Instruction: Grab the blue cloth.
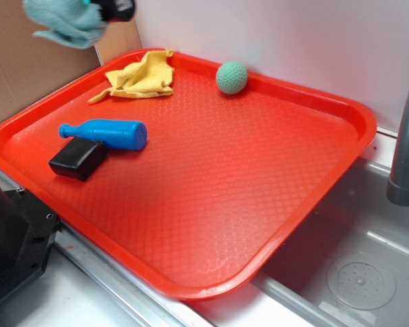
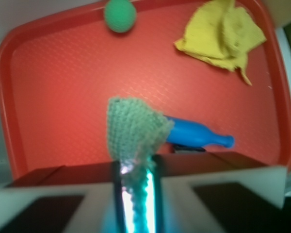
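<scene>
The gripper (image 2: 134,187) was clenched on the blue cloth (image 2: 134,130), which hung bunched from between the jaws, clear of the tray surface. In the exterior view the gripper (image 1: 116,8) sat high above the tray's far left corner, with the cloth (image 1: 67,22) dangling beside it, well above the red tray (image 1: 211,204).

Nearest below, the blue plastic bottle (image 1: 107,133) lay on its side near the tray's left edge, touching a black block (image 1: 78,159) just beside it. The yellow cloth (image 1: 139,76) lay crumpled at the far left corner, partly against the rim. A green knitted ball (image 1: 231,77) rested by the far edge.

The tray's centre, right side and near edge lay bare, leaving broad open room. The tray overhung a steel sink (image 1: 354,266), with a faucet (image 1: 407,129) standing at the right edge.
</scene>
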Robot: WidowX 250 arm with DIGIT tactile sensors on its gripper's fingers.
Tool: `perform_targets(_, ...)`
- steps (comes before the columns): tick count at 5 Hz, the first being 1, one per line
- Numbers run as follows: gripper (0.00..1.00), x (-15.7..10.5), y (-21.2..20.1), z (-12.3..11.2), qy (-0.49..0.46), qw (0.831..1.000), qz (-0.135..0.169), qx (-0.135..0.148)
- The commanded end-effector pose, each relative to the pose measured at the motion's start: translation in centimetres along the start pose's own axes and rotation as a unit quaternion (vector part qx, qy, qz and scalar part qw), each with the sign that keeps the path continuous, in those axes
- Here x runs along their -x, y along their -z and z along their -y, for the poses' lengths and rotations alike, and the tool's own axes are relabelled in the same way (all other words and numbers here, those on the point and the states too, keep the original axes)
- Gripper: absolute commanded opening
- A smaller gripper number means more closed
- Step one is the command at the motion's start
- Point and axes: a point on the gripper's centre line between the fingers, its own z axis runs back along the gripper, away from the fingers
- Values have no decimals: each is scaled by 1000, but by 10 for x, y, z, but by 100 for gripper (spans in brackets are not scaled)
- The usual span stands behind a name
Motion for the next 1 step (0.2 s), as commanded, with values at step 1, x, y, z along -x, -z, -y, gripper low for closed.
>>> perform_targets(1, 0, 5, -1, -2, -20, 1000, 24, 3)
